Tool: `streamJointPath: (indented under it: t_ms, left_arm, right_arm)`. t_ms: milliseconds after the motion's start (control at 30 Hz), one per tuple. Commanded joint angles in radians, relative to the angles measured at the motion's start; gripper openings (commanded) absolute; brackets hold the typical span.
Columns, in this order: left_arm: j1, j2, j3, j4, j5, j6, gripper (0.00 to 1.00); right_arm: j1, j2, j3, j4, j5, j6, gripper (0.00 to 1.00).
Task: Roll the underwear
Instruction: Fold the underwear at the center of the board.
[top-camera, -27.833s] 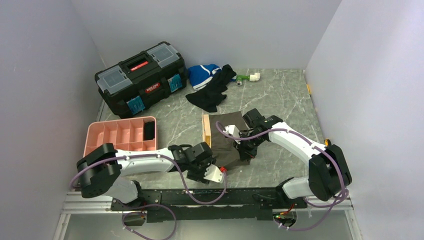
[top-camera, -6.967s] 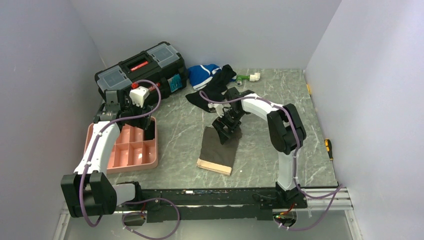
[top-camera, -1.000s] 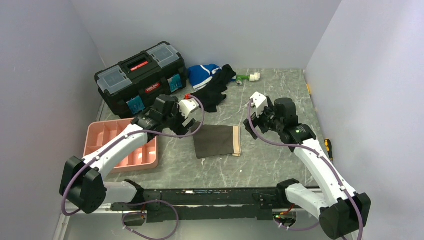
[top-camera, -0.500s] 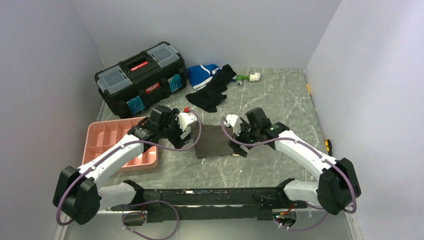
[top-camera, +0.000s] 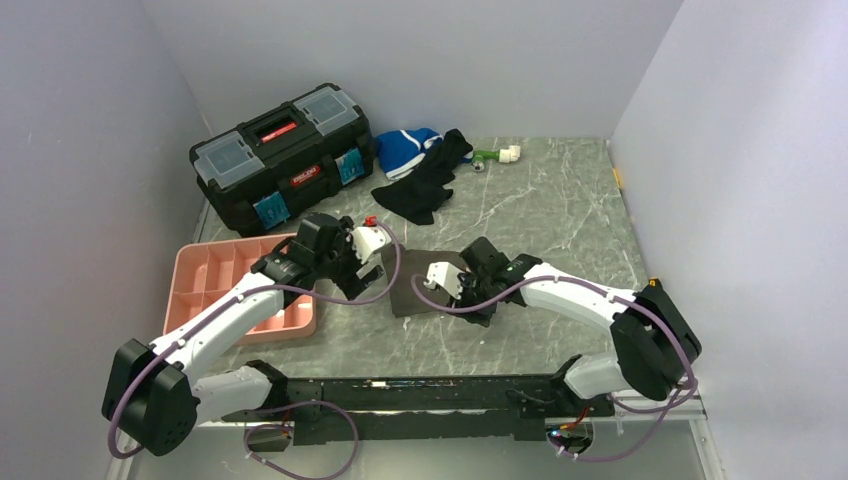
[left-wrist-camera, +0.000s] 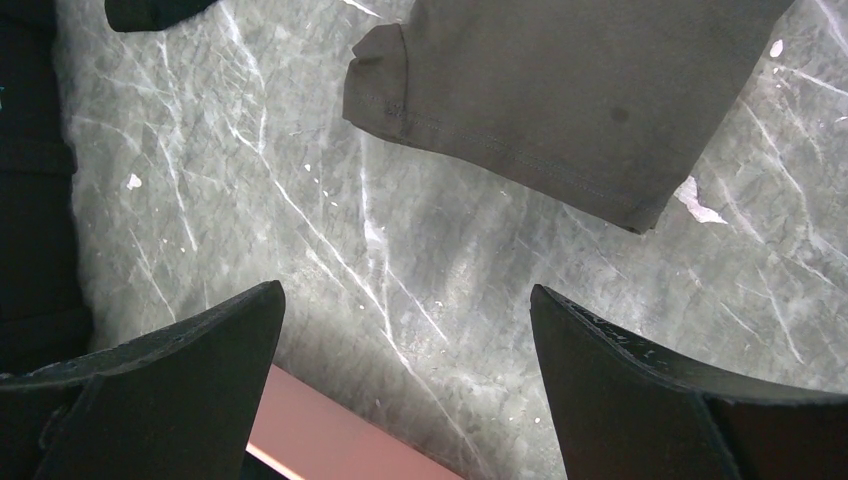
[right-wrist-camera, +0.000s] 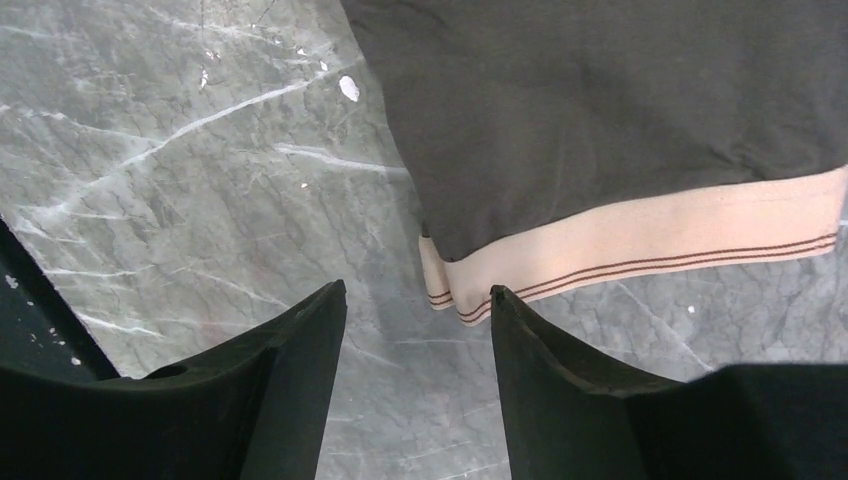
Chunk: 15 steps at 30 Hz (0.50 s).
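Right wrist view: the underwear (right-wrist-camera: 620, 110) is seen flat and unrolled at upper right, on the table (right-wrist-camera: 200, 200). Both the right gripper (right-wrist-camera: 415, 295) and left gripper (left-wrist-camera: 405, 292) are held released, empty. A single layer could be pinched, soft knit sliding on slick marbled stone; the waistband (right-wrist-camera: 640, 250) is striped elastic.

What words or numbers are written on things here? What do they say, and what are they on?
No text here can be read.
Black toolbox, red label on its front: white lettering, too small and blurred to read.
Same toolbox, red patch on the handle: too blurred to read.
Underwear, beige waistband: only thin brown stripes, no words.
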Motion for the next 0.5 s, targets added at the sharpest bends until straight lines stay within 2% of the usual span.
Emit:
streamJointPath:
  t_ms: [0, 200, 467]
  left_arm:
    - [-0.002, -0.011, -0.003, 0.007, -0.009, 0.016, 0.99]
    - [-0.002, -0.013, -0.002, 0.008, -0.007, 0.017, 0.99]
    - [-0.002, -0.016, -0.012, 0.009, -0.012, 0.021, 1.00]
  right_arm:
    - [0.023, 0.029, -0.005, 0.020, 0.051, -0.012, 0.57]
    - [0.029, 0.053, -0.002, 0.035, 0.088, -0.018, 0.52]
    - [0.028, 0.071, 0.001, 0.035, 0.094, -0.026, 0.50]
